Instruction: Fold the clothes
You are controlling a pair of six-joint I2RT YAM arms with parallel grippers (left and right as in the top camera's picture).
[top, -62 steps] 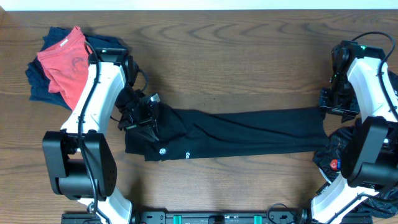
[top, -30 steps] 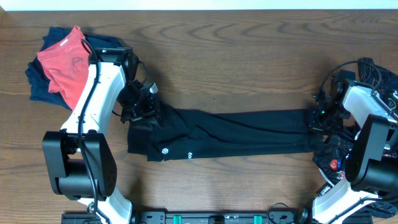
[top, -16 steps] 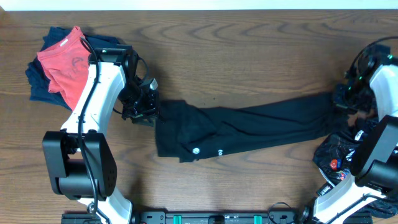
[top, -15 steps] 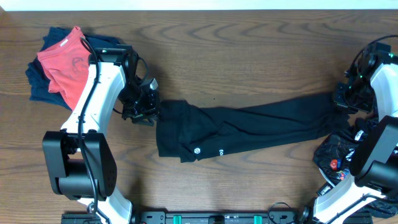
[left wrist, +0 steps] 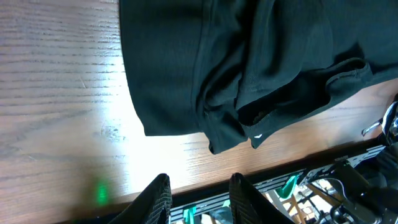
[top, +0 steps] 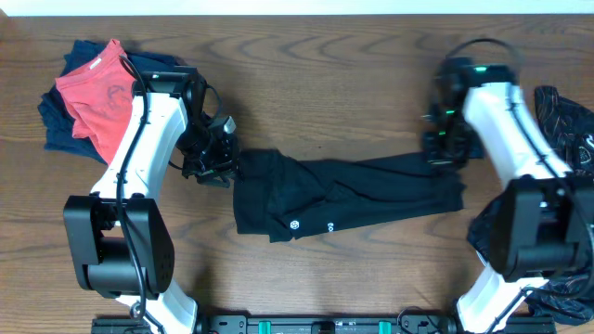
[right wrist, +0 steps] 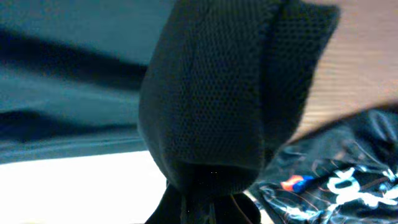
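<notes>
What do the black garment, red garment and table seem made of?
The black garment looks like soft matte knit, perhaps synthetic: it drapes, wrinkles, and shows fine mesh up close. The red garment is soft, rumpled matte fabric, fibre unclear. The table is brown wood or laminate: grain, slight sheen.

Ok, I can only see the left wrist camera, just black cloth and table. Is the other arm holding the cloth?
Observer: Yes. The right gripper is shut on the right end of the black garment, with bunched fabric in its grip.
Operator: Are there more clothes anywhere?
Observer: A red top lies on blue clothes at the far left corner of the table.
Operator: Anything on the other side?
Observer: A dark patterned garment lies by the right edge.
</notes>
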